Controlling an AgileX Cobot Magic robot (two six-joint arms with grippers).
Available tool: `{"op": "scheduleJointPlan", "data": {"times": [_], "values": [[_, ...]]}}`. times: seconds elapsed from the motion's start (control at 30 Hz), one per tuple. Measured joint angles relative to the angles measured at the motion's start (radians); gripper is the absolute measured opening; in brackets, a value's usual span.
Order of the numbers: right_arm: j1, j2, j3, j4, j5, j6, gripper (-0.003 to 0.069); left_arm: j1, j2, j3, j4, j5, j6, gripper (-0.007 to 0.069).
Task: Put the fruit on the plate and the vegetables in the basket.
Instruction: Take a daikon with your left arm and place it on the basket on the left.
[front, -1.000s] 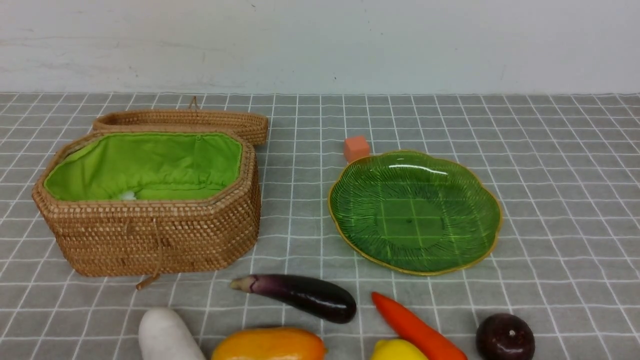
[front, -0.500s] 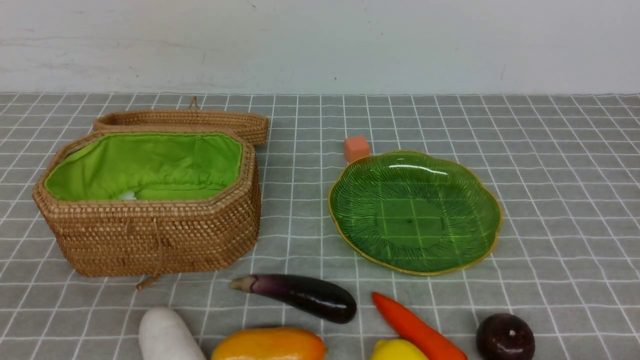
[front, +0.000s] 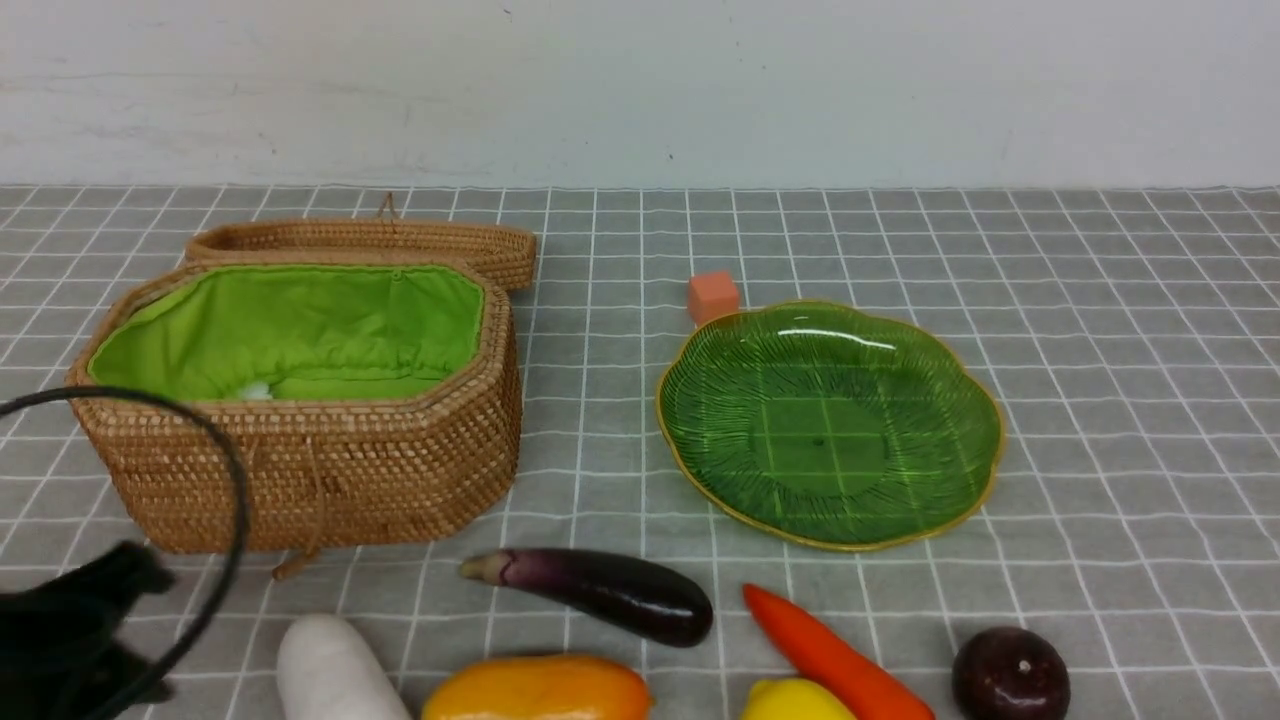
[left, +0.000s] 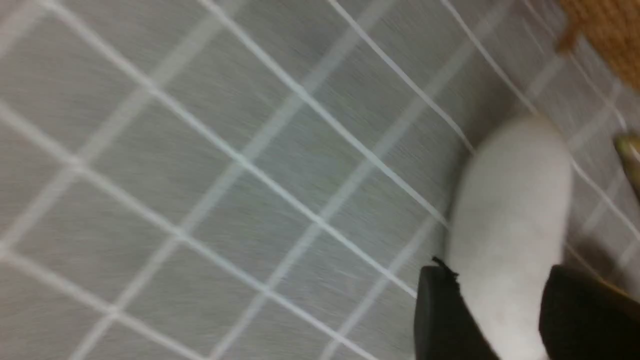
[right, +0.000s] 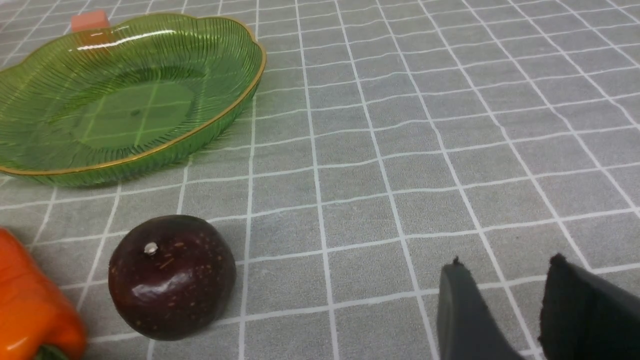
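Fruit and vegetables all lie on the grey checked cloth (front: 1100, 350) along the near edge, none in its place yet. The mango (front: 537, 688) sits low in the middle, with the lemon (front: 795, 700) to its right and the maroon fruit (front: 1010, 673) further right, near the plate's front rim but apart from it. The radish (front: 335, 665) lies left of the mango, in front of the basket. The eggplant (front: 610, 593) rests just behind the mango, and the carrot (front: 830, 655) slants between the lemon and the maroon fruit, close against the lemon.

The plate (front: 830, 420) stands right of centre with a small orange cube (front: 713, 296) at its far rim. The basket (front: 320, 470) stands open on the left, its green lining showing, and its lid (front: 370, 240) lies just behind it.

The left arm (front: 70, 630) shows at the near left corner, its cable (front: 235, 500) looping across the basket's front. The left gripper (left: 495, 280) has its fingers parted and holds nothing; it sits left of the radish, clear of it. The right gripper (right: 506, 262) is low over bare cloth to the right of the maroon fruit, with its fingers a little apart and nothing between them.
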Motion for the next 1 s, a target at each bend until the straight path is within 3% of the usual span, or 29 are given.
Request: {"op": "scheduleJointPlan", "data": {"times": [0.07,0.2,0.4,0.6,0.77,0.83,1.0], "values": [[0.0,0.0,0.0,0.0,0.0,0.0,0.024,0.0,0.042,-0.016,-0.045,-0.007,0.058,0.032],[0.0,0.0,0.0,0.0,0.0,0.0,0.024,0.0,0.178,-0.082,-0.175,-0.037,0.263,0.0468],[0.0,0.0,0.0,0.0,0.0,0.0,0.024,-0.053,0.33,-0.123,-0.21,-0.044,0.379,0.0592],[0.0,0.0,0.0,0.0,0.0,0.0,0.024,-0.18,0.462,-0.161,-0.119,-0.087,0.285,0.0587],[0.0,0.0,0.0,0.0,0.0,0.0,0.024,-0.192,0.542,-0.165,-0.061,-0.115,0.213,0.0535],[0.0,0.0,0.0,0.0,0.0,0.0,0.024,-0.192,0.55,-0.165,-0.046,-0.12,0.207,0.0479],[0.0,0.0,0.0,0.0,0.0,0.0,0.024,-0.192,0.517,-0.188,-0.043,-0.07,0.207,0.0472]]}}
